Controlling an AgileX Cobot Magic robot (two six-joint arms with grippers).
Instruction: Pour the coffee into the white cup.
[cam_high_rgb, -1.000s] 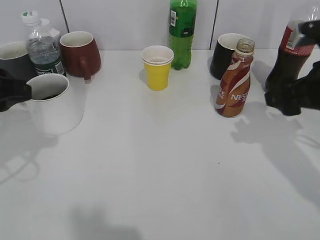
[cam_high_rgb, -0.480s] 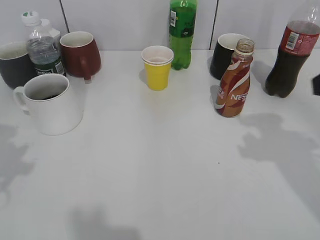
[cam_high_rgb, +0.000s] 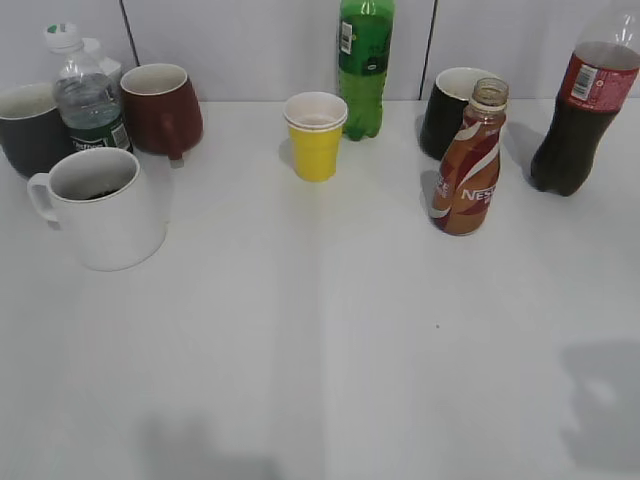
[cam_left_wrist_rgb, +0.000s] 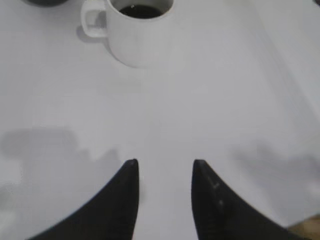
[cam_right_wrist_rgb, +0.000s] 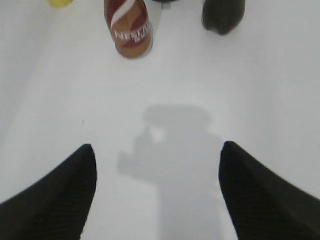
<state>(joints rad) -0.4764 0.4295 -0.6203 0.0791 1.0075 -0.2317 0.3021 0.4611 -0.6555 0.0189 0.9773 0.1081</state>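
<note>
We saw a white bench (cam_high_rgb: 320, 330) carrying ten things. Along its far edge stood a dark grey mug (cam_high_rgb: 28, 128), a water bottle (cam_high_rgb: 85, 100), a maroon mug (cam_high_rgb: 160, 108), a yellow paper cup (cam_high_rgb: 315, 135), a green bottle (cam_high_rgb: 364, 65), a black mug (cam_high_rgb: 452, 110) and a cola bottle (cam_high_rgb: 585, 115). Toward the left edge sat the white cup (cam_high_rgb: 100, 207), dark coffee (cam_left_wrist_rgb: 140, 10) inside. The uncapped Nescafe bottle (cam_high_rgb: 470, 160) stood just before the black mug.

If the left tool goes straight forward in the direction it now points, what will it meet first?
Most likely the white cup. The left tool is open and empty, with bare table and then the cup ahead of it. The cup stands slightly left of its centre line, so one finger may meet the wall first; depth is uncertain.
</note>
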